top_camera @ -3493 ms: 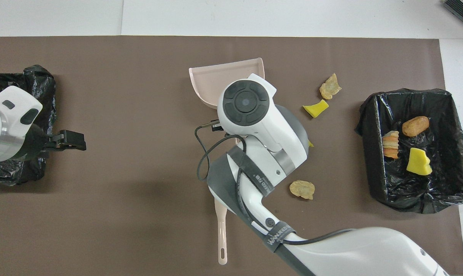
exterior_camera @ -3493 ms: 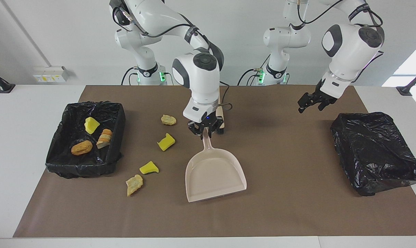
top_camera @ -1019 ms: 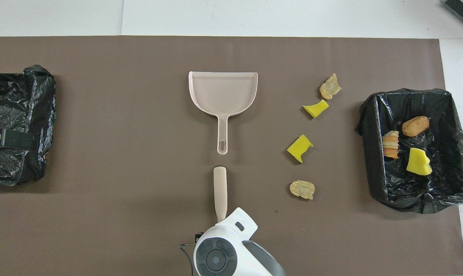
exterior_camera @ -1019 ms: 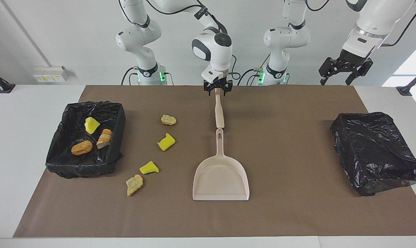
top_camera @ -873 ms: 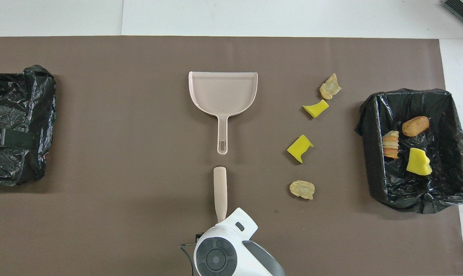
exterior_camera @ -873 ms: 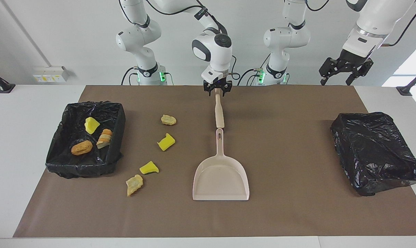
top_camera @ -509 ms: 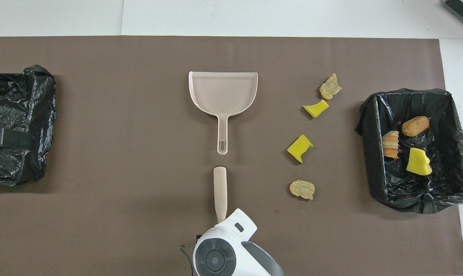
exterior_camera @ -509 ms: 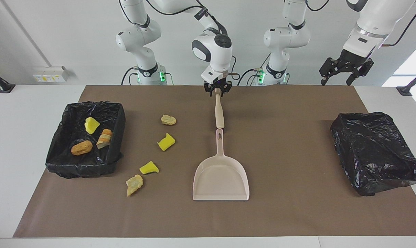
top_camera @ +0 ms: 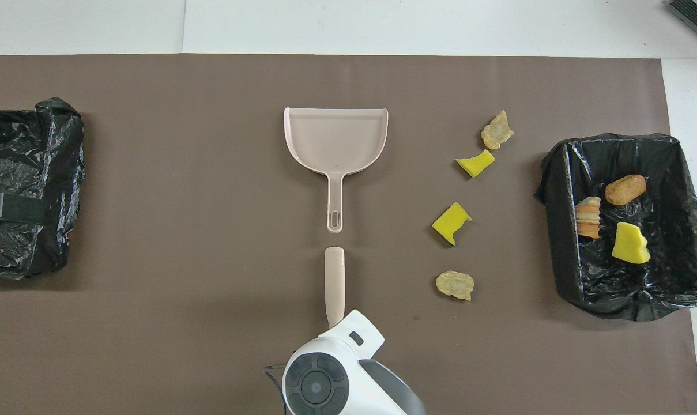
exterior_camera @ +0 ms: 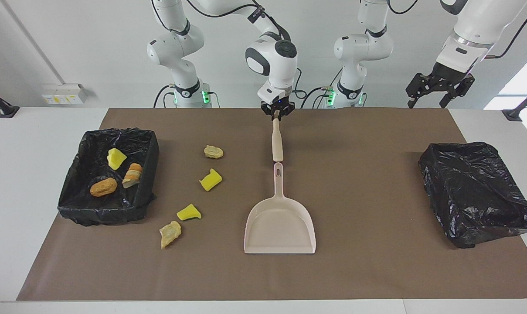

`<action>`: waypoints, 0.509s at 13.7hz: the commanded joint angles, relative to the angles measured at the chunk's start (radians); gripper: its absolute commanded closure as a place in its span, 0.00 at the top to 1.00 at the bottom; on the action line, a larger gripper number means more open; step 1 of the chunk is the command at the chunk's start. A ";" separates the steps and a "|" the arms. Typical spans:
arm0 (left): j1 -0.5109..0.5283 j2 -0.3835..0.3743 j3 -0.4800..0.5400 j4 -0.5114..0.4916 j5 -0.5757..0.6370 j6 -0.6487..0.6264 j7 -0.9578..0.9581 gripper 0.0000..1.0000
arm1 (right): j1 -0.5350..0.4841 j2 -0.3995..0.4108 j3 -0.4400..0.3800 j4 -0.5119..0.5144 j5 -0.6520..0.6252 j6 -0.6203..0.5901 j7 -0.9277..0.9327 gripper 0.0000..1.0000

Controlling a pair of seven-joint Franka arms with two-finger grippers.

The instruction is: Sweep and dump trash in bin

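Four scraps of trash lie on the brown mat: a tan lump, two yellow sponge chunks and a second tan lump. Three more lie in the black-lined bin at the right arm's end. The pale pink dustpan lies flat mid-mat. My right gripper is shut on the thin end of a beige brush handle, nearer to the robots than the dustpan. My left gripper is open and raised, waiting.
A second black-lined bin stands at the left arm's end of the table with nothing showing in it. The brown mat covers most of the white table.
The right gripper let go of the dustpan, drew back toward the robots and closed on the brush handle's end, which shifted slightly. The left gripper rose and pulled back.
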 commanded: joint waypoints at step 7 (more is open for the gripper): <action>-0.010 -0.003 0.009 0.002 0.010 0.007 0.000 1.00 | -0.318 -0.157 -0.016 0.059 -0.020 -0.290 -0.401 0.00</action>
